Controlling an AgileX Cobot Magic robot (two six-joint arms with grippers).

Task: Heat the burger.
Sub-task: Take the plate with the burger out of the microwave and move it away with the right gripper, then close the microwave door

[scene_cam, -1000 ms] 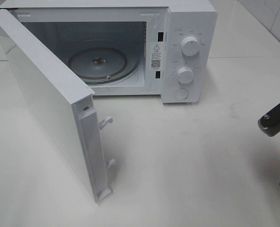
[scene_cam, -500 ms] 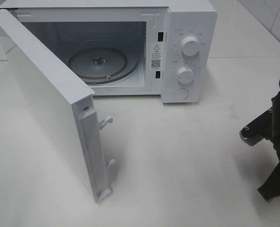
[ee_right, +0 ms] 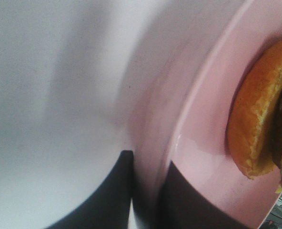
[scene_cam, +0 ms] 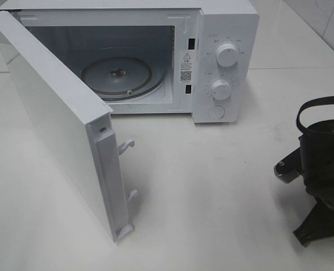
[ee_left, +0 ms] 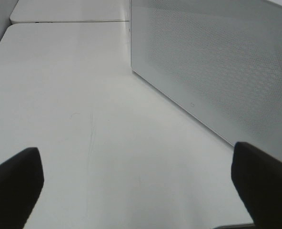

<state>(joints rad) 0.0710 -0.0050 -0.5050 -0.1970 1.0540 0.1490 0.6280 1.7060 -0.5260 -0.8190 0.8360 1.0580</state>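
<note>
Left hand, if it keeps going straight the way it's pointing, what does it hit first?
Probably nothing soon: the left hand is open over bare table, which runs clear ahead. The open microwave door stands off to one side, seemingly outside its line, though depth is unclear.

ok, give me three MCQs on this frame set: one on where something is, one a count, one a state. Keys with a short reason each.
1. Where is the burger?
A. on the microwave turntable
B. on the pink plate held at the right gripper
C. on the table by the door

2. How many round knobs are on the microwave control panel?
A. one
B. two
C. four

3. What state is the microwave door in?
A. swung open
B. shut
C. removed

Key:
1 B: the right wrist view shows the bun on the pink plate, whose rim sits between the right gripper fingers.
2 B: the upper knob and the lower knob are the only two.
3 A: the door stands out to the side, showing the bare turntable.
</note>
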